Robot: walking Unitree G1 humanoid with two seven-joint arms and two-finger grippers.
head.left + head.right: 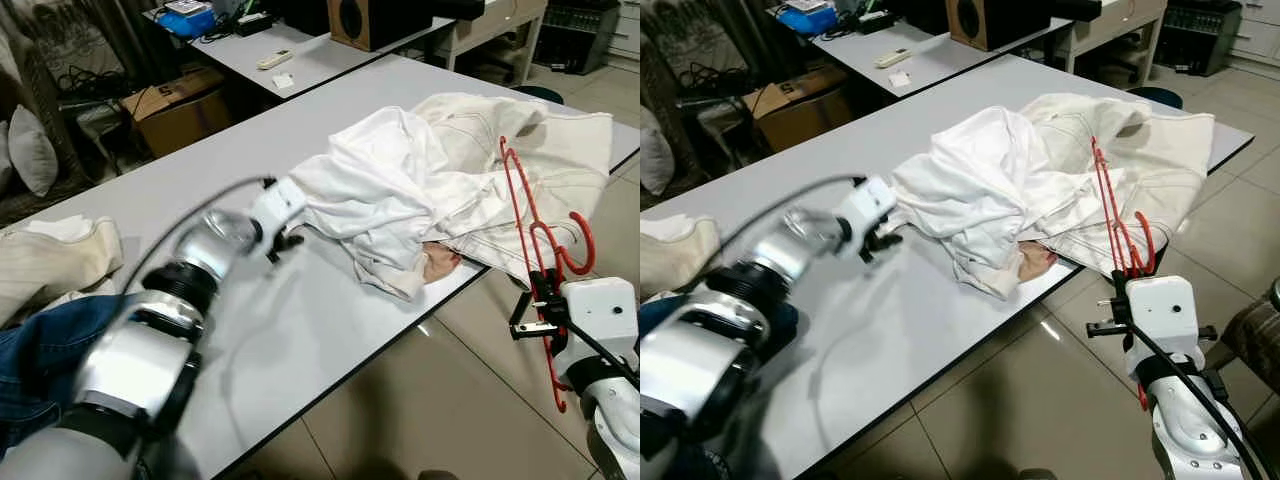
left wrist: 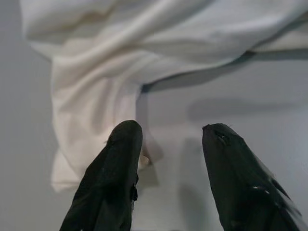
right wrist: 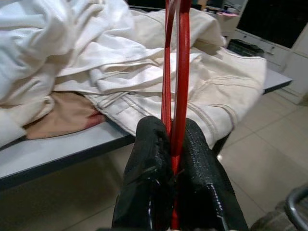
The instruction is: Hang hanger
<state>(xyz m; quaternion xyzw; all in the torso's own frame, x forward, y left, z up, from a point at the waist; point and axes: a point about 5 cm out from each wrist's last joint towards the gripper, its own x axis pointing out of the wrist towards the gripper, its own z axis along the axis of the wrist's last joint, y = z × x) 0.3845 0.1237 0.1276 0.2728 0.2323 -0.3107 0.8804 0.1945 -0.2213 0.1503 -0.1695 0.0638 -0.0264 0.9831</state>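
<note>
Left arm was stretched forward over the table, left gripper (image 2: 166,144) low at the surface with its two black fingers spread apart, nothing between them. Right arm was bent up off the table's near edge, wrist upright, right gripper (image 3: 174,159) with fingers pinched tight together on the red hanger (image 1: 530,240).

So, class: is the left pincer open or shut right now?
Open. The left pincer has its two black fingers apart, with bare table between them, just short of the white garment.
</note>
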